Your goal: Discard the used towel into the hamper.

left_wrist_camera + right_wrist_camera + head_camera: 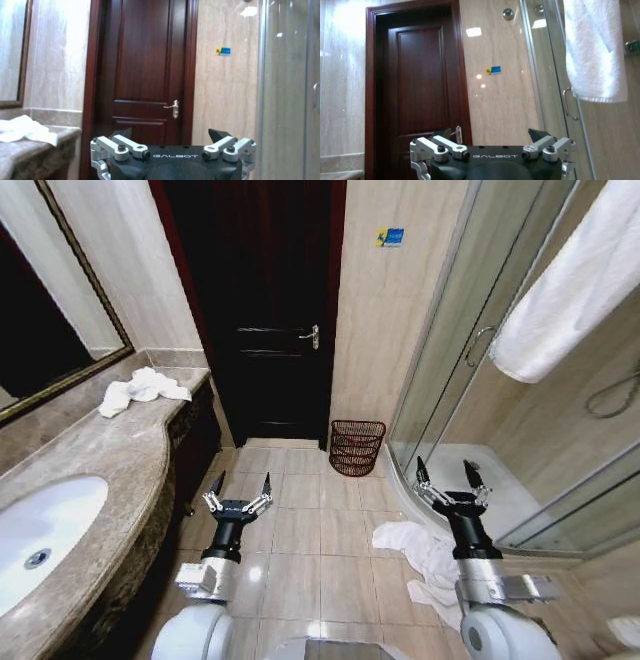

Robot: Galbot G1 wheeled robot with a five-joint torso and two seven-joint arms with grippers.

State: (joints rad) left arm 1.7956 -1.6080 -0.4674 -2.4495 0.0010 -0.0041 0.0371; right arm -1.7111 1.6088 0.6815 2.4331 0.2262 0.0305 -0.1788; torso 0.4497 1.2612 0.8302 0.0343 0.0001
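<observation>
Closest to you, both arms reach forward over the tiled floor (300,550). Your left gripper (240,484) hangs above the tiles beside the vanity counter (100,470), its fingers spread wide with nothing between them; your right gripper (447,470) sits near the curved edge of the shower enclosure (520,430), likewise wide open and holding nothing. Just under and beside your right arm a crumpled white towel (425,555) lies on the floor, close to the shower tray's rim. To your left the counter carries an oval white sink (40,525), and farther along its top a second crumpled white towel (140,390) rests near the mirror (45,330); the left wrist view catches that same cloth on the counter's end. Beyond the grippers, the hamper (357,446) stands upright on the floor against the beige wall, between the dark wooden door (265,310) and the glass shower door, well apart from both grippers and from the floor towel. A large white towel (575,290) hangs over the shower glass at your upper right, and a small blue sticker (390,237) is on the wall above the hamper.
</observation>
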